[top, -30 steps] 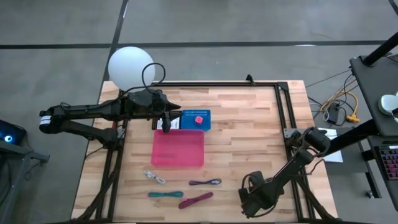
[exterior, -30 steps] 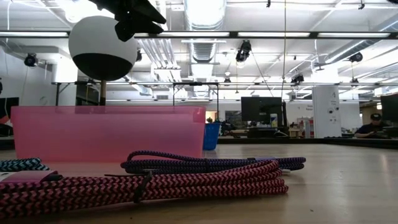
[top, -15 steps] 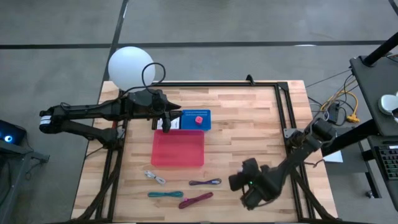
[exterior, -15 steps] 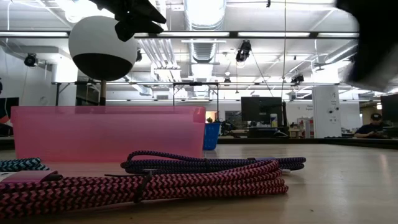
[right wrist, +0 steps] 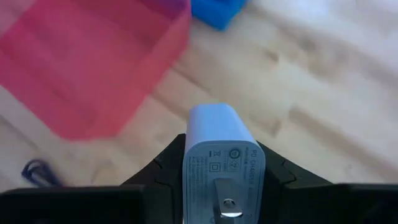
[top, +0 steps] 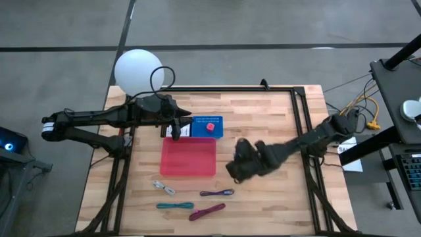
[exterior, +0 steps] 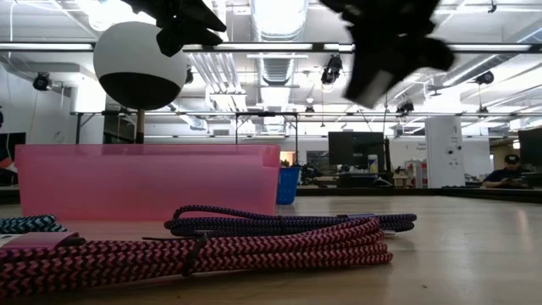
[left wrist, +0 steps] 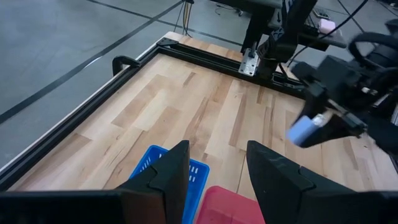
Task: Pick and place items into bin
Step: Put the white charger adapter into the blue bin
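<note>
The wooden table [top: 263, 125] carries a pink bin [top: 188, 158] near its middle, with a smaller blue basket [top: 207, 126] touching or just beside the bin's far edge. A tiny pink cube [top: 210, 128] sits in the blue basket.

The right arm reaches in across the table, and the right gripper [top: 241, 168] hangs above the wood just beside the bin's right wall, clear of the tabletop. Its two fingers are clamped on a whitish-blue charger block [right wrist: 217, 155]: the block stands between them, pinched on its two side faces, its rounded end sticking out past the fingertips and its labelled face with a metal prong turned to the wrist camera. From the left wrist view the same block [left wrist: 305, 129] shows as a pale stub jutting from the dark gripper. In the right wrist view the bin [right wrist: 93, 62] lies ahead of the block.

The left gripper [top: 176, 129] waits over the bin's far left corner, beside the basket, its fingers [left wrist: 171, 177] standing apart with nothing between them.

On the near part of the table lie four thin cords: a magenta cord [top: 207, 211], a teal cord [top: 175, 205], a purple cord [top: 217, 193] and a white cord [top: 164, 187], all outside the bin.
</note>
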Tool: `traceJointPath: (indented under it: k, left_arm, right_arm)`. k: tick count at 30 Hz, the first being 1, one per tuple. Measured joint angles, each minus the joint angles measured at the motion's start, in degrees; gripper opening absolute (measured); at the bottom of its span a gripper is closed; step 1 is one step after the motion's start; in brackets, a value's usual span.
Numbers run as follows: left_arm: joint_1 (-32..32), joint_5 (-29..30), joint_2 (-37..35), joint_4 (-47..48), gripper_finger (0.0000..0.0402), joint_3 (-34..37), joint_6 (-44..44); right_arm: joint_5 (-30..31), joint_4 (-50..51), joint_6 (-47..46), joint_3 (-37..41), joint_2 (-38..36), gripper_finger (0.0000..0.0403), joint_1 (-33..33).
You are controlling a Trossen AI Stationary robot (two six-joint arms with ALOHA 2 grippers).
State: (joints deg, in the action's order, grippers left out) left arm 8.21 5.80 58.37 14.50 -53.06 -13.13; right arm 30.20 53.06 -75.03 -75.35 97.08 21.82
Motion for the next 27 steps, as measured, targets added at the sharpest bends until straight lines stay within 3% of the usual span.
traceJointPath:
  k: [4, 14, 27]
  left_arm:
    - [0.0, 0.0, 0.0, 0.3, 0.0144, 0.0, 0.0]
    - [0.0, 0.0, -0.2, 2.5, 0.0144, 0.0, 0.0]
    - [0.0, 0.5, -0.4, 2.5, 0.0144, 0.0, -0.1]
  right_arm:
    - [-1.0, -4.9, 11.9, 0.0, -0.5, 0.0103, -5.6]
    - [-11.0, -13.8, 37.6, 0.1, -0.5, 0.0103, -19.0]
    - [-37.7, -26.3, 62.5, 0.8, 0.7, 0.0103, -36.3]
